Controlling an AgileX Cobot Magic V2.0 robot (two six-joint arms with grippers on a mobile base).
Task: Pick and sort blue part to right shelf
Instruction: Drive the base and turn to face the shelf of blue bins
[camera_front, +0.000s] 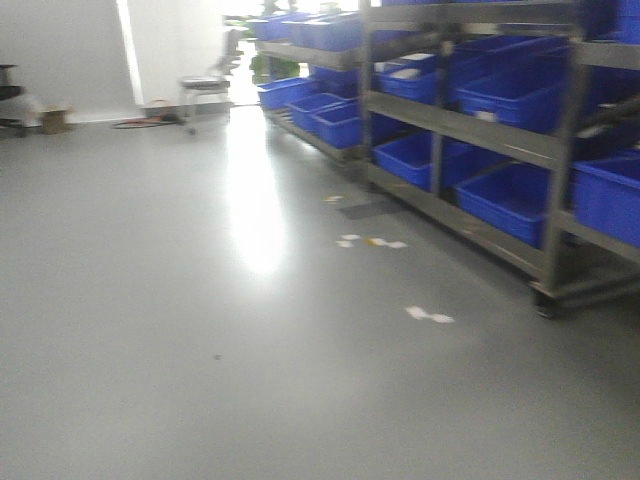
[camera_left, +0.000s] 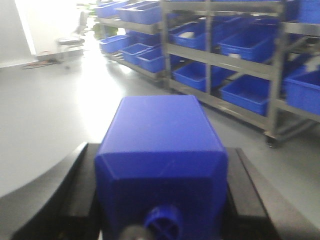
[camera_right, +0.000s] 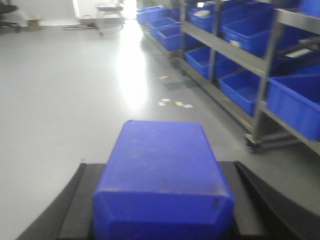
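Observation:
My right gripper is shut on the blue part, a solid blue block with sloped shoulders lying lengthwise between the black fingers; its cap end is hidden below the frame edge. In the left wrist view, the left gripper is shut on a similar blue block whose small round blue knob points toward the camera. The right shelf, a grey metal rack, stands along the right side. Neither gripper shows in the front view.
Blue bins fill the rack's levels. Its wheeled foot sits on the grey floor. Paper scraps lie on the floor beside the rack. A chair and a small box stand at the far wall.

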